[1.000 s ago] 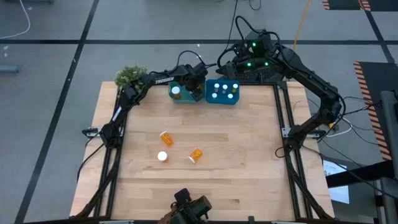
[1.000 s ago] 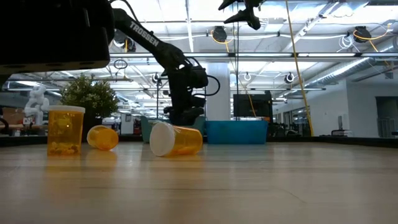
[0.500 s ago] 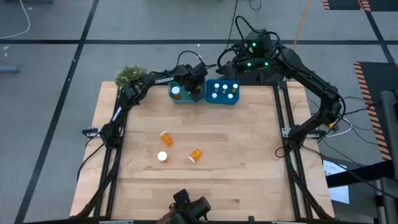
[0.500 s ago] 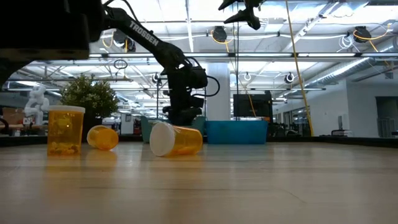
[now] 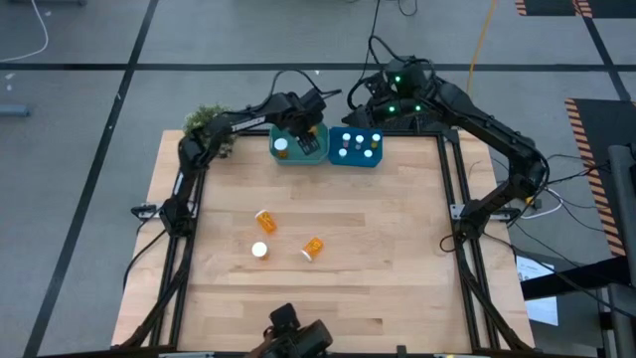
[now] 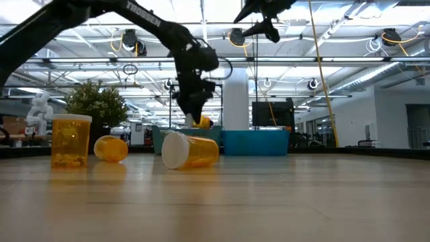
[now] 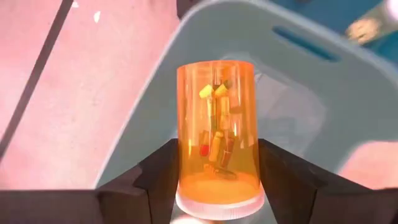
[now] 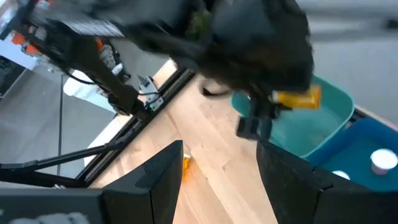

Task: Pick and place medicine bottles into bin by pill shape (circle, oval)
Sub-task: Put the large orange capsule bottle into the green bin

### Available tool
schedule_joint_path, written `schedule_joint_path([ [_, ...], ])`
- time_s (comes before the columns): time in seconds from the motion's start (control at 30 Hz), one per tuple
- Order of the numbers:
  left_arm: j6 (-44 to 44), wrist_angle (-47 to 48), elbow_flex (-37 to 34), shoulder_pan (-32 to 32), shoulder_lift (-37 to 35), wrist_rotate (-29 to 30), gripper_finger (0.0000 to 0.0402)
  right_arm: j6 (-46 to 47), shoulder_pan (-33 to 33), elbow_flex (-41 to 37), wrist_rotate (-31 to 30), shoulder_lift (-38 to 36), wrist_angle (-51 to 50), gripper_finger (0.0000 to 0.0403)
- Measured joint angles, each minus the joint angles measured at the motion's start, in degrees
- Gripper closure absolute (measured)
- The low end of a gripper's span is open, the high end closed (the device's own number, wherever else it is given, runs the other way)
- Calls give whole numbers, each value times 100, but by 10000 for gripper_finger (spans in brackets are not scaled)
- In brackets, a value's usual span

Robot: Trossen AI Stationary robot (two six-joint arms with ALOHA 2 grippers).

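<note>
Nearest on the wooden tabletop (image 5: 378,259) lie three loose medicine bottles: one standing upright with its white cap up (image 5: 259,251) (image 6: 70,140), one on its side just beside and beyond it (image 5: 265,220) (image 6: 111,148), and a third on its side a little to the right (image 5: 312,248) (image 6: 189,150), its white cap turned toward the near edge.

Farther back, along the far edge, two tubs sit touching side by side: a teal tub (image 5: 282,156) (image 7: 292,112) on the left with one white-capped bottle (image 5: 281,146) inside, and a blue tub (image 5: 356,160) (image 6: 255,142) on the right holding several white-capped bottles (image 5: 358,145).

The left gripper (image 5: 307,137) (image 7: 217,186) hangs over the right part of the teal tub, its fingers (image 7: 163,174) clamped on the held bottle (image 7: 217,140) (image 8: 297,98), an orange bottle of elongated pills with its white cap toward the wrist. In the low view this bottle (image 6: 204,123) shows raised above the tub's rim.

The right gripper (image 8: 214,168) waits raised beyond the far edge, behind the blue tub, with its fingers (image 8: 163,168) spread apart and nothing between them.

A small green plant (image 5: 207,122) (image 6: 97,104) stands at the far left corner.
</note>
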State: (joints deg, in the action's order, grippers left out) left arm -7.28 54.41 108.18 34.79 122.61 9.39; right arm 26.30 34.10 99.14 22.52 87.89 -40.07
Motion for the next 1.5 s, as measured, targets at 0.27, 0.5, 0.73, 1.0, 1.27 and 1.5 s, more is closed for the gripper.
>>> schedule_joint_path([
  [0.27,513,468,0,-75,-833,-651,197,131,-79,-700,20,-1,576,207],
  [0.5,1222,587,0,-193,-1671,-1626,197,-495,-115,-959,-6,-4,867,207],
  [0.73,1454,588,2,-438,-2184,-1985,197,426,-53,-1397,-125,-3,1462,200],
  [1.0,951,589,2,-906,-2326,-1786,197,3417,266,-1904,1206,-10,2692,143],
  [1.27,496,530,2,-1207,-2326,-1662,197,4077,293,-2261,2181,-6,3278,64],
  [1.5,287,533,2,-1201,-2326,-1663,197,4375,79,-2282,2224,6,3849,58],
])
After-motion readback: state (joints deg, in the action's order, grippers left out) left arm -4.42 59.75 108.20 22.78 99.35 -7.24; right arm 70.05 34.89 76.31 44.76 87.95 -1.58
